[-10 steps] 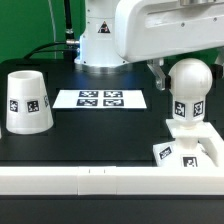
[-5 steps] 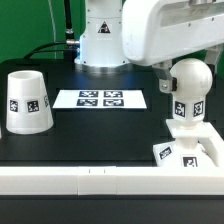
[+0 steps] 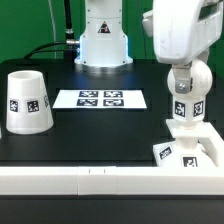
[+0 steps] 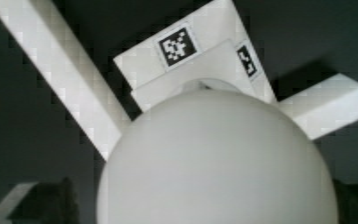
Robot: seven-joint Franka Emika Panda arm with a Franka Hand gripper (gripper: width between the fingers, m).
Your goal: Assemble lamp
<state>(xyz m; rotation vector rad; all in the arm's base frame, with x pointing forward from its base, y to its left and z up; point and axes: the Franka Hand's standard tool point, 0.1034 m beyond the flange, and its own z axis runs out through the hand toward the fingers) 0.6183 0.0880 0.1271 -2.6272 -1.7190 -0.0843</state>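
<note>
The round bulb (image 3: 191,82) stands upright on its tagged stem (image 3: 185,109) on the flat square base (image 3: 190,152) at the exterior view's right. My gripper (image 3: 181,72) is right above the bulb's top, with the hand covering it. The jaws look open, one to each side of the bulb. In the wrist view the bulb's dome (image 4: 211,160) fills the space between the jaws, and the base with its tag (image 4: 181,50) lies beyond it. The tapered shade (image 3: 26,101) stands alone at the exterior view's left.
The marker board (image 3: 100,98) lies flat in the middle of the black table. A white rail (image 3: 90,180) runs along the near edge. The robot's pedestal (image 3: 103,45) stands at the back.
The hand has turned at the wrist, staying directly over the bulb. The bulb, base and shade have not moved.
</note>
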